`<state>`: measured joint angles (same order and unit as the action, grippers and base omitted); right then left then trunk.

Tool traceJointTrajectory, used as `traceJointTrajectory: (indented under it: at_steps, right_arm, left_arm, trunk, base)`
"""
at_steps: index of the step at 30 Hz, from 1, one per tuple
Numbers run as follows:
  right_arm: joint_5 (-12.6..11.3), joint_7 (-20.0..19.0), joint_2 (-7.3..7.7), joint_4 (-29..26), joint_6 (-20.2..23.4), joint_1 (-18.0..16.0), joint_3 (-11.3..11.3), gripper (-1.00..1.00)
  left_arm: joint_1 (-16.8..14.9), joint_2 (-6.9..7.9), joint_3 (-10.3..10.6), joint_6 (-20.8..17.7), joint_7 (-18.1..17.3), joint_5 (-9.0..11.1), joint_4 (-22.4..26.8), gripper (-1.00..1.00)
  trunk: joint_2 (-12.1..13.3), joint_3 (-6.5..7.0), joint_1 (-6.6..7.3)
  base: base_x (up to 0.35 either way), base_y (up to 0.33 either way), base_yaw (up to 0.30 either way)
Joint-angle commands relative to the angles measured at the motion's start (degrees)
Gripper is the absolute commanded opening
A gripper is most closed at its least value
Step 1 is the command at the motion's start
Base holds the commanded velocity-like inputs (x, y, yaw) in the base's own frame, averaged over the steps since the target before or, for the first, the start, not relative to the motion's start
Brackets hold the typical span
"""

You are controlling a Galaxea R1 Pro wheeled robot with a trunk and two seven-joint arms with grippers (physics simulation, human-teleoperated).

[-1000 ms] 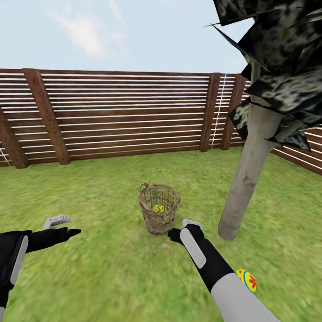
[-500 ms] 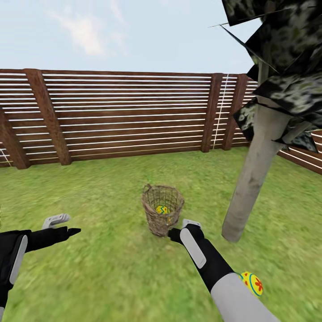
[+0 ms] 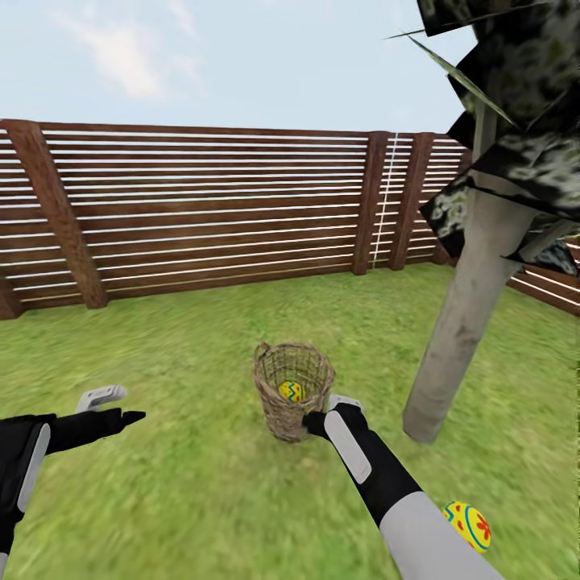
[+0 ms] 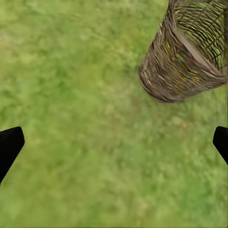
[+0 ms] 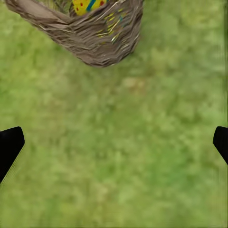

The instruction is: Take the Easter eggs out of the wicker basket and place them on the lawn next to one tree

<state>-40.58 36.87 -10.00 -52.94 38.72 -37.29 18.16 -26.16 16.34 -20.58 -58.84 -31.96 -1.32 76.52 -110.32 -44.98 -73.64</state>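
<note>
The brown wicker basket [image 3: 292, 399] stands upright on the lawn [image 3: 185, 499], with one yellow egg [image 3: 291, 391] showing through its weave. A second yellow egg [image 3: 467, 525] lies on the grass beside my right forearm, a short way from the grey trunk of the tree [image 3: 461, 330]. The third egg is also in the basket, partly hidden. My right gripper [image 3: 326, 412] is open just at the basket's near right side. My left gripper [image 3: 113, 407] hangs open over bare grass well to the basket's left. The right wrist view looks at the basket [image 5: 90, 33] and its eggs [image 5: 88, 4]; the basket [image 4: 185, 57] also appears in the left wrist view.
A brown slatted fence [image 3: 209, 217] closes the garden behind the basket and runs on behind the tree at the right. Dark jagged foliage [image 3: 524, 121] hangs overhead at the upper right. Open grass spreads to the left and in front.
The camera has turned and moved closer: fence and posts slid left, the tree and the lawn egg slid right. The basket now sits right against my right gripper. Both arms hold the same pose.
</note>
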Motion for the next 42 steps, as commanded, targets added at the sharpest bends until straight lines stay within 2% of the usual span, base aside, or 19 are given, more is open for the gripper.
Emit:
traceJointTrajectory:
  at_steps: [1,14,31,42]
  right_arm:
    - [-0.6,0.6,0.0,0.0,0.0,-0.1,0.1,1.0]
    - [-0.6,0.6,0.0,0.0,0.0,-0.1,0.1,1.0]
    - [-0.6,0.6,0.0,0.0,0.0,-0.1,0.1,1.0]
    - [-0.6,0.6,0.0,-0.1,0.1,-0.1,0.1,1.0]
  left_arm:
    - [0.0,0.01,-0.1,-0.3,-0.3,-0.2,0.0,1.0]
    - [0.0,0.01,-0.1,-0.2,-0.3,-0.2,0.0,1.0]
    - [0.0,0.01,-0.1,-0.2,-0.3,-0.2,0.0,1.0]
    - [0.0,0.01,-0.1,-0.2,-0.3,0.1,0.0,1.0]
  trunk:
    - [0.0,-0.08,-0.02]
    - [0.0,-0.28,-0.02]
    - [0.0,-1.49,-0.02]
    - [0.0,-1.9,-0.02]
  base:
    - [0.263,0.216,-0.237]
    - [0.204,0.274,-0.069]
    - [0.261,0.234,-0.127]
    - [0.248,0.096,-0.065]
